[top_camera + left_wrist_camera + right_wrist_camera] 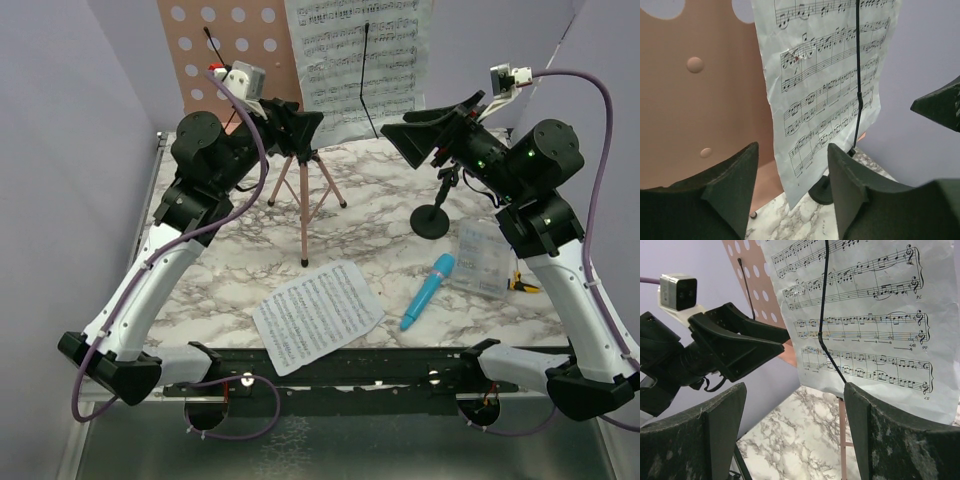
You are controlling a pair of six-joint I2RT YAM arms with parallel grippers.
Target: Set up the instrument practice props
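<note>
The pink perforated music stand rises at the back on tripod legs. One white sheet-music page hangs upright on it behind a thin black wire. A second page lies flat at the table front. The blue toy microphone lies to its right. The black round-based mic stand stands behind the microphone. My left gripper is open and empty in front of the stand, facing the hanging page. My right gripper is open and empty, facing the same page.
A clear plastic box sits right of the microphone, with a small yellow-black object beside it. Purple walls close in the back and sides. The two grippers face each other closely; the left gripper also shows in the right wrist view.
</note>
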